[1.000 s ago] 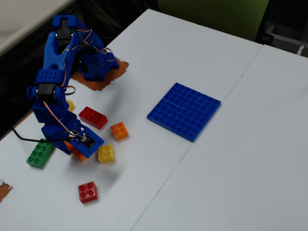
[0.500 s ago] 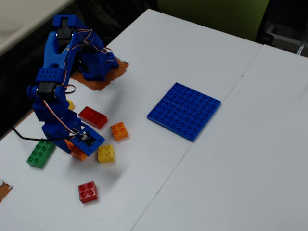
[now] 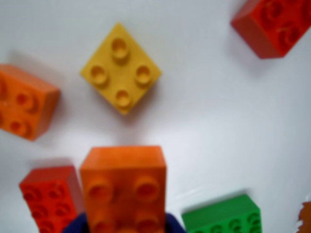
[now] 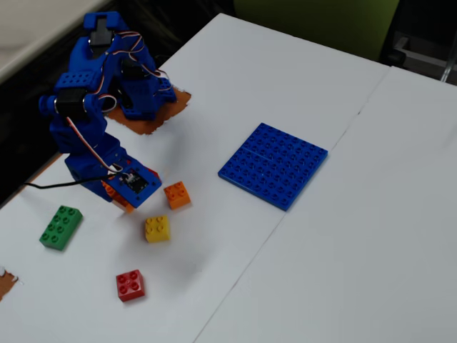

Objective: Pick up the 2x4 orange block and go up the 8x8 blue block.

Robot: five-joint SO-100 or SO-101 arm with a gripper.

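The long orange brick (image 3: 123, 187) fills the wrist view's lower centre, pinched in the gripper (image 4: 118, 194) at the fixed view's left. Grasping looks done; next calls for lifting and carrying right to the blue plate (image 4: 273, 164).

No lettering, numbers or labels can be read anywhere here, neither on the bricks (image 3: 121, 68), the blue plate (image 4: 273, 164) nor the arm (image 4: 100, 107).
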